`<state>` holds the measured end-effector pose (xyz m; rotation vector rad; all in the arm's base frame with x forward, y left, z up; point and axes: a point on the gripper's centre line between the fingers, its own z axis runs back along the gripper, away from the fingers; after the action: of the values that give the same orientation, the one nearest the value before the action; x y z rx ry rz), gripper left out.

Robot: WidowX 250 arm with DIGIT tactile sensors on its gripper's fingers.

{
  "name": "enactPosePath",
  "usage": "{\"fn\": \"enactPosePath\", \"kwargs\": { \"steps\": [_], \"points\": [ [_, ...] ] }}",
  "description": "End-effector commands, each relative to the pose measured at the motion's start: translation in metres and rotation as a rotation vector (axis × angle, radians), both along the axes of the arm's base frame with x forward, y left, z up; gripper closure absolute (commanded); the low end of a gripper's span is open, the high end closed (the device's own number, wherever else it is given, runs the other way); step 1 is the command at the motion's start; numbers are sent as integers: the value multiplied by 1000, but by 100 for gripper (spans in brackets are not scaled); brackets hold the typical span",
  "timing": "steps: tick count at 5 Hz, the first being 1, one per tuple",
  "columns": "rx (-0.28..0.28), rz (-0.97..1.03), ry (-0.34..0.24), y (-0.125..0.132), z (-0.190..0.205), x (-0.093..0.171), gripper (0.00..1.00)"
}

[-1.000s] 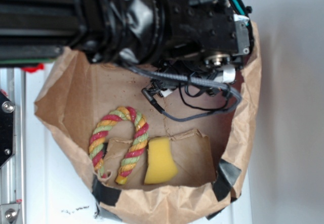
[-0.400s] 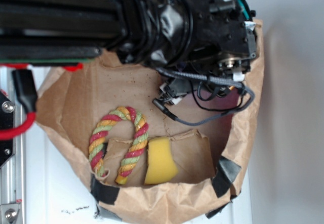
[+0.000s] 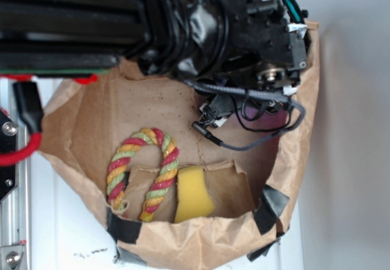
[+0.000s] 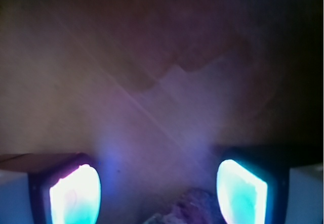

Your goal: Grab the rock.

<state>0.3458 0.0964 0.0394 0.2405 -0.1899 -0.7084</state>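
The rock [image 4: 188,209] shows only in the wrist view, as a small rough lump at the very bottom edge of the picture, a little right of centre. Its surface looks bumpy and uneven, tinted purplish-grey under the dim light (the true colour is hard to judge here). It lies on the brown paper floor, and only its upper part is visible, the rest being cut off by the frame. The picture is blurred, so finer detail cannot be made out. In the exterior view the rock is hidden from sight.
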Motion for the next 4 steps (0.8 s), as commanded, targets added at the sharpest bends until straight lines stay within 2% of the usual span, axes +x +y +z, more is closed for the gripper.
{"fn": "enactPosePath", "kwargs": {
  "steps": [1, 2, 3, 4],
  "points": [
    [105, 55, -117, 17, 22, 14, 0],
    [152, 77, -171, 21, 24, 14, 0],
    [161, 78, -169, 22, 25, 14, 0],
    [214, 97, -159, 28, 25, 11, 0]
  ]
}}
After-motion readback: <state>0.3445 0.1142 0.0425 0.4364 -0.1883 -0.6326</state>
